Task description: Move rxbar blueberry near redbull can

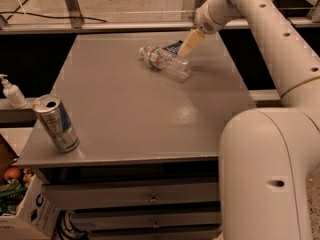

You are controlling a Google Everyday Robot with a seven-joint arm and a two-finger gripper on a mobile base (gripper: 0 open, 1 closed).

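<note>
The rxbar blueberry [171,47] is a dark flat bar with white print at the back of the grey table, mostly hidden behind a clear plastic water bottle [166,62] lying on its side. My gripper [188,45] reaches down from the upper right, its pale fingers right at the bar's right end and just behind the bottle. The redbull can [56,123], silver and blue with an open top, stands near the table's front left corner, far from the bar.
The grey table [150,109] has drawers below its front edge. A hand-sanitizer pump bottle [11,91] stands on a ledge to the left. A box with items [20,204] sits on the floor at lower left. My arm's white body [270,174] fills the right side.
</note>
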